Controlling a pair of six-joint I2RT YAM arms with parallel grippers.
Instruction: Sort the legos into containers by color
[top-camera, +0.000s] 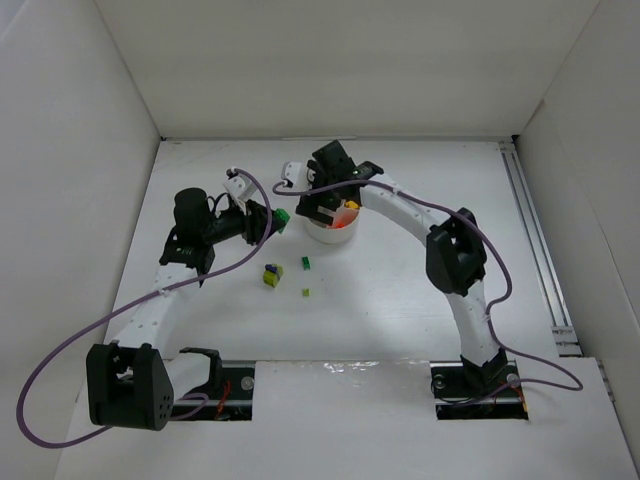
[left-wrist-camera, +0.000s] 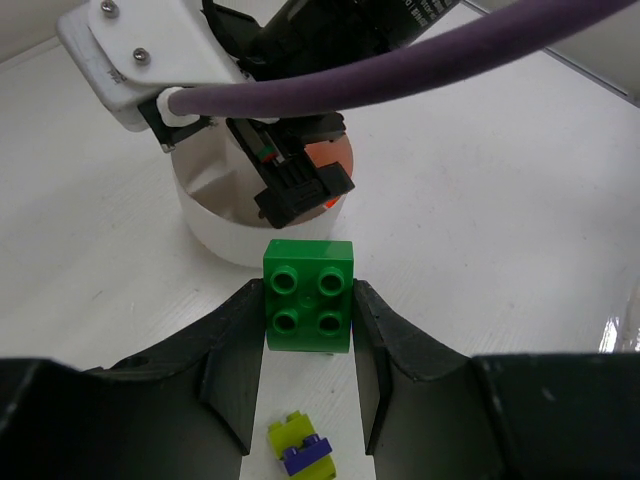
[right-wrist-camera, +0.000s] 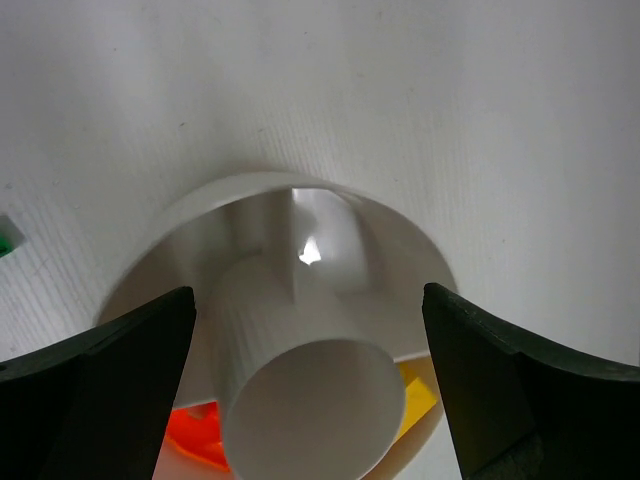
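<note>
Green glossy-plastic square brick (left-wrist-camera: 308, 297) with four studs is clamped by its side walls between the black fingers (left-wrist-camera: 230, 350) of the left gripper (left-wrist-camera: 308, 312). Its studs face the wrist camera, and it is held just beside the round white divided plastic dish (top-camera: 328, 236), at its 9 o'clock. The right gripper (right-wrist-camera: 310, 335) is spread wide with nothing gripped, directly over the dish's cylindrical central well (right-wrist-camera: 255, 330).

Risks, as judged:
- The drop path is blocked by the right gripper. A collision or a snag on the thick purple cable (left-wrist-camera: 450, 55) is likely if the left arm is advanced first.
- With hard, smooth plastic held by two faces only, the brick could be pivoted or lost on a bump.
- Wrong wedge: in the right wrist view an orange-red piece (right-wrist-camera: 195, 432) is seen at 8 o'clock of the well and a yellow piece (right-wrist-camera: 418, 388) at 3 o'clock. Neither wedge should be used for green.
- The dish looks thin-walled and light, so it could be shoved by a low approach. A brick released high could bounce out.

Left on the matte white table (top-camera: 400, 290):
- a yellow-and-purple clump (top-camera: 271, 275) at 8 o'clock of the dish
- a small green bit (top-camera: 306, 263) at 7 o'clock
- a tiny yellow-green bit (top-camera: 306, 293) farther out on the same line
</note>
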